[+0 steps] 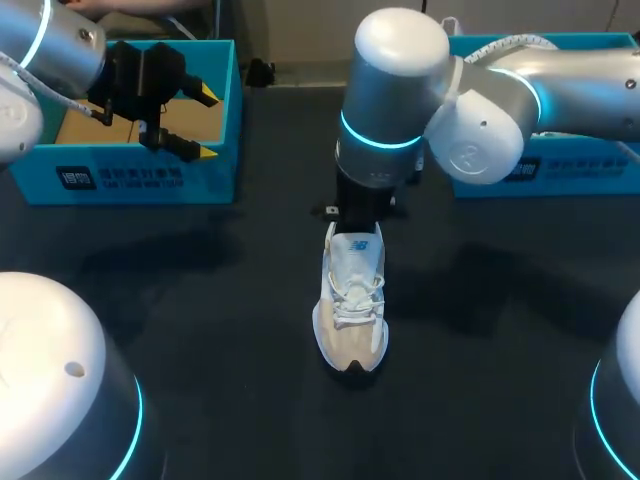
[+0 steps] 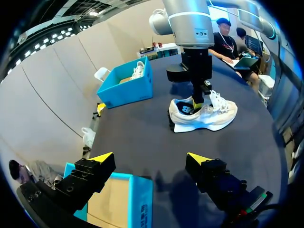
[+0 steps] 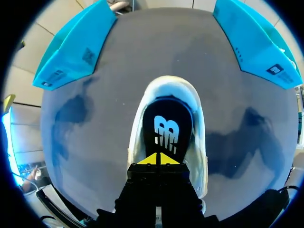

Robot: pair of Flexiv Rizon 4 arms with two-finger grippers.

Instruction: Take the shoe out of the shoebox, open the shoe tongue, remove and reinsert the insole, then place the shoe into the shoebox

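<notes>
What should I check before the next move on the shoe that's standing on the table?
1. Shoe outside the boxes, upright on the table: ok.
2. Right claw sits in the shoe's opening, above the insole: ok.
3. Insole actually pinched by that shut claw: cannot tell.
4. Left claw open and away from the shoe: ok.
5. Left shoebox floor free for the return: ok.

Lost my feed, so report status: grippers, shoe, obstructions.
Left gripper open over left shoebox. Right gripper shut, tips at insole of sneaker, upright on table. Nothing blocking.
</notes>
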